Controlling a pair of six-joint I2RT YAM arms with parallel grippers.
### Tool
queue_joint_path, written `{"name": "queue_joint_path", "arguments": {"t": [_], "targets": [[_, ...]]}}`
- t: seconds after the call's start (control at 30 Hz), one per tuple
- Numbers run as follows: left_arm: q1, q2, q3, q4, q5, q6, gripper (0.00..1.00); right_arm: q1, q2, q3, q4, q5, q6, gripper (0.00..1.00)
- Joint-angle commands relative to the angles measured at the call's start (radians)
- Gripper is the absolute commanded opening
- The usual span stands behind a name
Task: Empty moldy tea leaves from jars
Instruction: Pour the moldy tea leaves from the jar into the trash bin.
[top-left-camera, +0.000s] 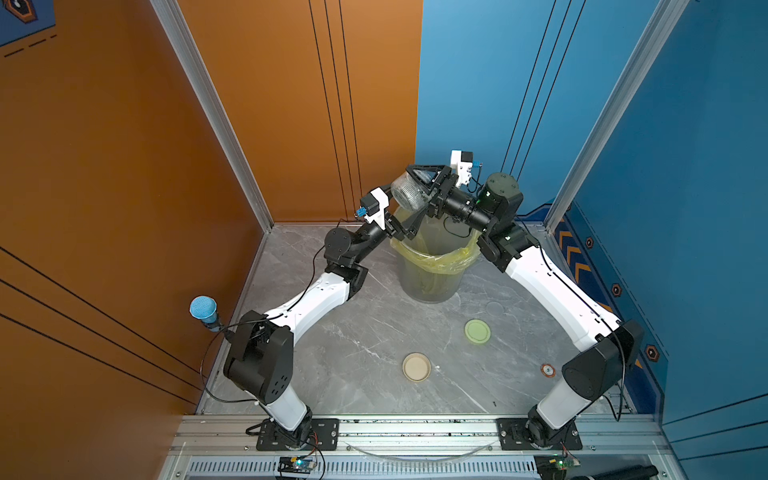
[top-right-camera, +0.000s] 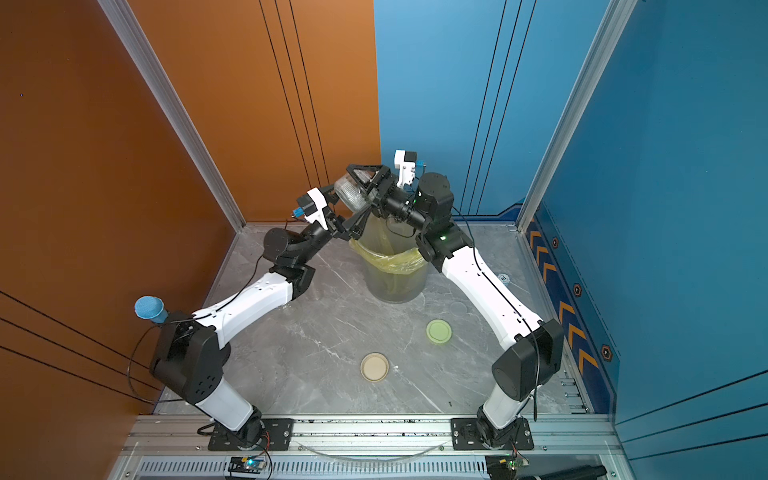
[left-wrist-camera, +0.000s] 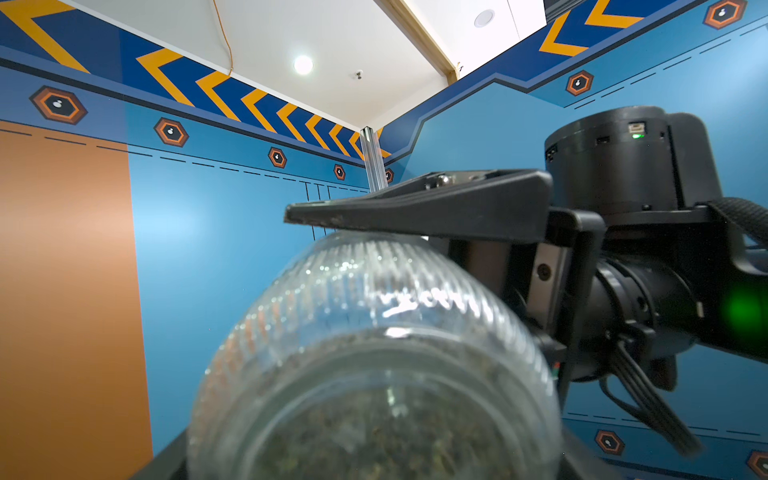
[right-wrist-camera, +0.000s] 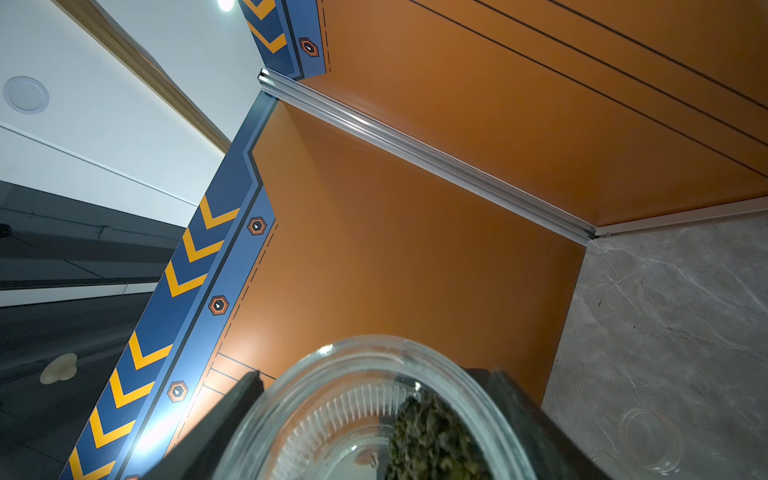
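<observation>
A clear ribbed jar (top-left-camera: 409, 193) (top-right-camera: 353, 193) lies tilted on its side in the air above the bin, with no lid on it. My right gripper (top-left-camera: 417, 196) (right-wrist-camera: 374, 419) is shut on it near the open mouth, one finger on each side. Dark tea leaves (right-wrist-camera: 432, 444) sit heaped inside the jar and show through its base (left-wrist-camera: 374, 436). My left gripper (top-left-camera: 401, 230) reaches up from the left, its jaws on either side of the jar's base (left-wrist-camera: 374, 332). They do not press on the glass yet. No other jars are in view.
A grey bin (top-left-camera: 428, 286) lined with a yellow bag stands at the back middle of the marble table, under the jar. A pale green lid (top-left-camera: 477, 331) and a beige lid (top-left-camera: 416, 367) lie in front of it. A blue-headed object (top-left-camera: 203, 308) sticks out at the left wall.
</observation>
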Motion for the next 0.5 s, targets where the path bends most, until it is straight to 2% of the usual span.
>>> {"name": "queue_joint_path", "arguments": {"t": [0.0, 0.03, 0.13, 0.47], "targets": [[0.003, 0.008, 0.033, 0.018, -0.012, -0.009, 0.83, 0.009, -0.015, -0.007, 0.071, -0.013, 0.011, 0.4], [0.004, 0.007, 0.036, 0.018, -0.011, -0.009, 0.85, 0.009, -0.015, -0.01, 0.07, -0.013, 0.012, 0.4], [0.001, 0.004, 0.041, 0.018, -0.011, -0.014, 0.99, 0.009, -0.014, -0.019, 0.075, -0.014, 0.012, 0.4], [0.001, -0.017, 0.037, -0.002, 0.025, -0.013, 0.98, 0.006, -0.014, -0.019, 0.074, -0.013, 0.012, 0.39]]}}
